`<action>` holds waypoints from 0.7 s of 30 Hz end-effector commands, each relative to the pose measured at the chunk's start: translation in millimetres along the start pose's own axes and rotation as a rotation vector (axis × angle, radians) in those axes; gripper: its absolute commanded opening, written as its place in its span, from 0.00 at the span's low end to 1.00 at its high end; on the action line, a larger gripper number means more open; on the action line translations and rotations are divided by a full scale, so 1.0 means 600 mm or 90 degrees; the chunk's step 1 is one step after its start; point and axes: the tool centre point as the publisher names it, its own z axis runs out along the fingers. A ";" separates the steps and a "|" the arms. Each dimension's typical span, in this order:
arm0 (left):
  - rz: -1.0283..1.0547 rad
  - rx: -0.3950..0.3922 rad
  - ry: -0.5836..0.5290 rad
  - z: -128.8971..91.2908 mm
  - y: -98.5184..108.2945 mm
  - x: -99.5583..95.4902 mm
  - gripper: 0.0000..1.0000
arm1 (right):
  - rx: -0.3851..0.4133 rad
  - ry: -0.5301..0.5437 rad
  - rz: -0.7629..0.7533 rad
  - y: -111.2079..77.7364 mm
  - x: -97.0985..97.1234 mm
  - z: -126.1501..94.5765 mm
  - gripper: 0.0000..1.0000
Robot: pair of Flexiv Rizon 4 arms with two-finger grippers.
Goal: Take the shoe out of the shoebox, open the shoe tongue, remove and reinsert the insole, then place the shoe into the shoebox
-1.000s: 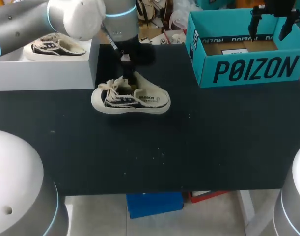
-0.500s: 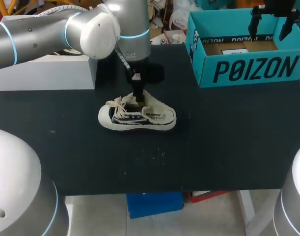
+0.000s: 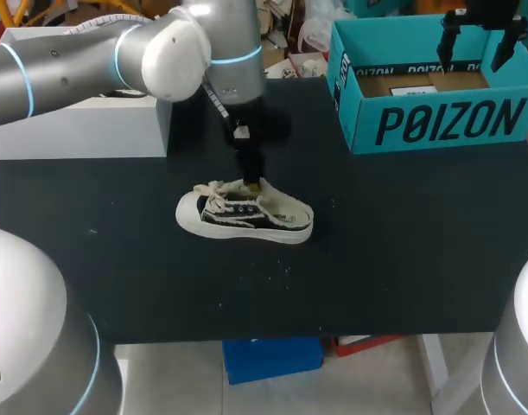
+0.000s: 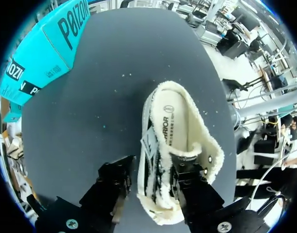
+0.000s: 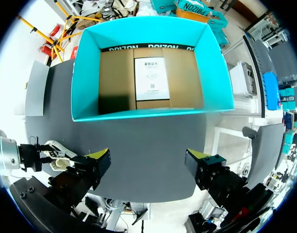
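Observation:
A cream and black low shoe [image 3: 244, 216] lies on its sole in the middle of the black table, toe to the left. My left gripper [image 3: 253, 179] stands over its far side wall near the collar. In the left wrist view the shoe [image 4: 175, 126] shows its fleecy insole; my left gripper [image 4: 150, 170] straddles the side wall, one finger inside and one outside, standing off it, so open. The teal shoebox [image 3: 436, 121] sits at the back right with no shoe in it. My right gripper [image 3: 475, 43] hangs open above the shoebox [image 5: 85, 73], nothing between its fingers [image 5: 102, 160].
An open white box [image 3: 82, 130] stands at the back left, partly hidden behind my left arm. A printed sheet [image 5: 149, 73] lies on the shoebox floor. Bare black tabletop [image 3: 376, 259] spreads in front of the shoe and the box.
My left arm brought the shoe rightwards and towards the front, down onto the table. Its fingers, shut before, have parted. The right arm has not moved.

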 end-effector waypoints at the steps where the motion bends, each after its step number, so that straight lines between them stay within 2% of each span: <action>1: 0.067 0.113 -0.043 -0.058 0.023 0.024 1.00 | 0.000 0.000 0.000 0.000 0.000 0.000 1.00; 3: 0.112 0.183 -0.063 -0.087 0.025 0.036 1.00 | 0.000 0.000 0.000 0.000 0.000 0.000 1.00; 6: 0.178 0.258 -0.088 -0.122 0.031 0.060 1.00 | 0.000 0.000 0.000 0.000 0.000 0.000 1.00; 10: 0.212 0.333 -0.116 -0.148 0.046 0.091 1.00 | 0.000 0.000 0.000 0.000 0.000 0.000 1.00; 13: 0.239 0.410 -0.141 -0.159 0.060 0.117 1.00 | 0.000 0.000 0.000 0.000 0.000 0.000 1.00; 14: 0.259 0.425 -0.137 -0.161 0.063 0.127 1.00 | 0.000 0.000 0.000 0.000 0.000 0.000 1.00; 21: 0.259 0.425 -0.137 -0.161 0.063 0.127 1.00 | 0.000 0.000 0.000 0.000 0.000 0.000 1.00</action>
